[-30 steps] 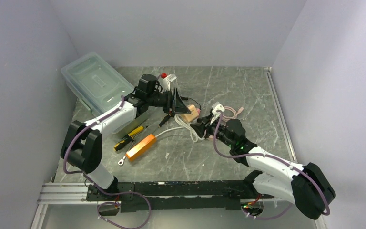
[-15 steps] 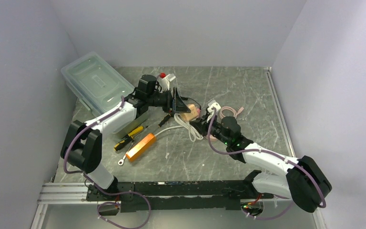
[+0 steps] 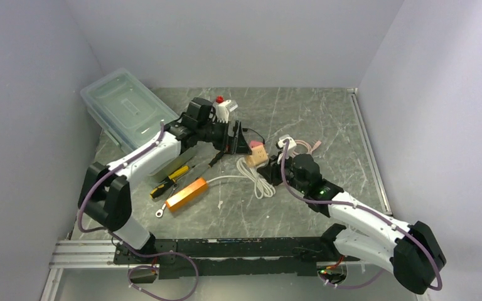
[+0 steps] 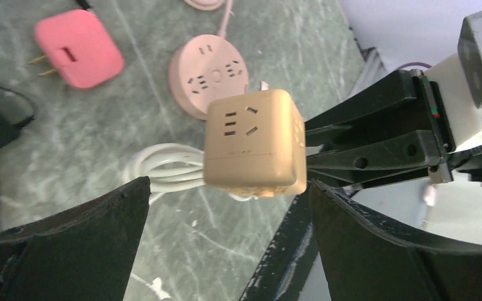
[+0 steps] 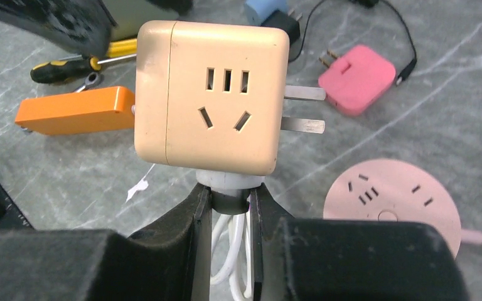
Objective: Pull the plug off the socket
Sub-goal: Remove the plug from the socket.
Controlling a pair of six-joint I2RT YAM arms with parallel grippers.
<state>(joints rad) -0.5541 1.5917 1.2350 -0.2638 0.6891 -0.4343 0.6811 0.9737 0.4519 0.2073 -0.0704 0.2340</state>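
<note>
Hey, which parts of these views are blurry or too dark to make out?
Left wrist: the beige cube socket is sharp, the near fingers featureless black. Right wrist: cube and white plug crisp, the dark shape at top left blurred. Top view: soft even light, no hard shadows.

grey table (image 3: 314,113) holds orange block (image 3: 186,193), screwdriver (image 3: 171,179), small wrench (image 3: 161,212).
</note>
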